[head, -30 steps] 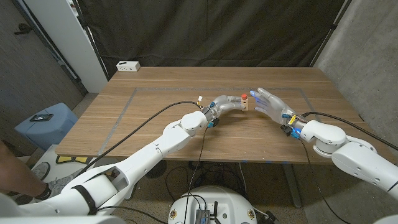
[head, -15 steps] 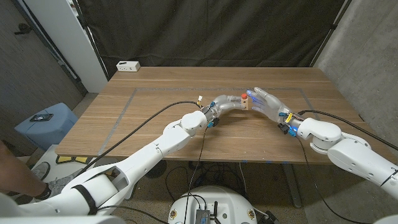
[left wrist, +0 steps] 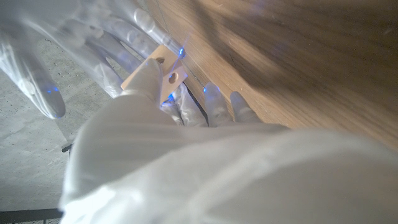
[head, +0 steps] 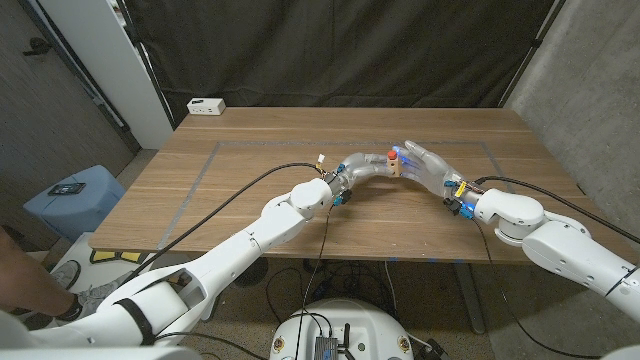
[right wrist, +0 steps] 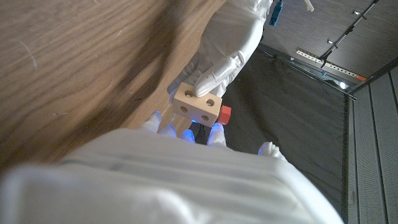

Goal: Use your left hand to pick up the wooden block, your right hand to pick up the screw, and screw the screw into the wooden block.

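head: fixed, high, looking down over table [head: 250,190] | wrist views: close along each hand's back, turned | shared: block [head: 397,166] [left wrist: 163,70] [right wrist: 198,106]

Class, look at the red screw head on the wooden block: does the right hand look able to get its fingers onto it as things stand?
Probably yes. The left hand holds the wooden block up, the red screw head sticks out of one side uncovered, and the right hand is right beside it.
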Robot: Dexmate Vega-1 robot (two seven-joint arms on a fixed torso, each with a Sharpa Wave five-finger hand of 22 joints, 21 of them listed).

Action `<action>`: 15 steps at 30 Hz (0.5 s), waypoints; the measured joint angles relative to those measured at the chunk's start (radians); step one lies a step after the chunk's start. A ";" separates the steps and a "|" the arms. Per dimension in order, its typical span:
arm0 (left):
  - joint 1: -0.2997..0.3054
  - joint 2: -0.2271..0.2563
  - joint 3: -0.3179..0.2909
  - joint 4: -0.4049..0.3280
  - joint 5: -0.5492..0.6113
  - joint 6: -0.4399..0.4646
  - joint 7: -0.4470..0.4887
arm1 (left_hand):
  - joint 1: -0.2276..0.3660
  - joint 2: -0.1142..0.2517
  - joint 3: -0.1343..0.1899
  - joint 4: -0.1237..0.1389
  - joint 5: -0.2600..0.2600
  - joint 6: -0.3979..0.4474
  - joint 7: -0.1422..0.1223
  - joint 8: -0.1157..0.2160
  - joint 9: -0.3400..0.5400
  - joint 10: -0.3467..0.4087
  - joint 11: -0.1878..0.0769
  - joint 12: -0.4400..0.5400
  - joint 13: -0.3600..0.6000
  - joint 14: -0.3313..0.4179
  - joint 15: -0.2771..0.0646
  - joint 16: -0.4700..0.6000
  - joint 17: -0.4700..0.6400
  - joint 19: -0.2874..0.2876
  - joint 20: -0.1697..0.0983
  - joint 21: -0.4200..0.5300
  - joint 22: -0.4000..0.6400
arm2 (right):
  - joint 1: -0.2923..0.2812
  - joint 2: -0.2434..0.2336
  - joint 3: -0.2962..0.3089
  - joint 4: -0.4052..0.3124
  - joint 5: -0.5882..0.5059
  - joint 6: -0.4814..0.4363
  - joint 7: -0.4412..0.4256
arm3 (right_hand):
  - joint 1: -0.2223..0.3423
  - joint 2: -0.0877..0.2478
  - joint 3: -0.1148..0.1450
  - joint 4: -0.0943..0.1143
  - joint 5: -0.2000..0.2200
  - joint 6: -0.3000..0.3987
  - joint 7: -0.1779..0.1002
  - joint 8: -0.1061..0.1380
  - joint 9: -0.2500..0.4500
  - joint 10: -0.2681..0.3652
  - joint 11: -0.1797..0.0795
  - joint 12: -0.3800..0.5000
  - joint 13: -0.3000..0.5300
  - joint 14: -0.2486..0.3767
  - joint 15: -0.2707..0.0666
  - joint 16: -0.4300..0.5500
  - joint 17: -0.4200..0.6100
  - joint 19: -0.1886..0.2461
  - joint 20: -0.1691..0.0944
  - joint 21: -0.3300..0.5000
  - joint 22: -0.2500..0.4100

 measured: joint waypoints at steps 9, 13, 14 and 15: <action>0.005 0.001 -0.002 -0.006 -0.003 0.003 0.002 | 0.000 0.000 0.000 0.000 0.000 0.000 0.000 0.000 0.000 0.000 0.000 0.000 0.000 0.000 0.000 0.000 0.000 0.000 0.000 0.000 0.000 | -0.003 -0.007 -0.001 -0.008 0.001 0.004 -0.001 | 0.000 0.000 0.000 0.000 0.000 0.000 0.000 0.004 0.000 0.000 0.000 0.000 0.000 0.000 0.000 0.000 0.001 0.000 0.000 0.000 0.000; 0.006 0.001 -0.002 -0.008 -0.005 0.006 0.002 | -0.001 0.001 0.000 0.000 0.000 0.000 0.000 -0.001 0.000 0.000 0.000 0.000 0.000 0.000 0.000 0.000 0.000 0.000 0.000 0.000 0.000 | -0.007 -0.011 -0.001 -0.012 0.002 0.005 -0.004 | 0.000 0.000 0.000 0.000 0.000 0.000 0.000 0.004 0.000 0.000 0.000 0.000 0.000 0.000 0.000 0.000 0.000 0.000 0.000 0.000 0.000; 0.006 0.001 -0.002 -0.008 -0.006 0.008 0.003 | -0.001 0.001 0.000 0.000 0.000 0.000 0.000 -0.001 0.000 -0.001 0.000 0.000 0.000 0.000 0.000 0.000 0.000 0.000 0.000 0.000 0.000 | -0.007 -0.011 -0.001 -0.012 0.003 0.005 -0.004 | 0.000 0.000 0.000 0.000 0.000 0.000 0.000 0.004 0.000 0.000 0.000 0.000 0.000 0.000 0.000 0.000 0.000 0.000 0.000 0.000 0.000; 0.007 0.001 -0.002 -0.009 -0.007 0.008 0.003 | -0.001 0.001 0.000 0.000 0.000 0.000 0.000 -0.001 0.000 -0.001 0.000 0.000 0.000 0.000 0.000 0.000 0.000 0.000 0.000 0.000 0.000 | -0.009 -0.013 -0.001 -0.014 0.003 0.005 -0.005 | 0.000 0.000 0.000 0.000 0.000 0.000 0.000 0.004 0.000 0.000 0.000 0.000 0.000 0.000 0.000 0.000 0.000 0.000 0.000 0.000 0.000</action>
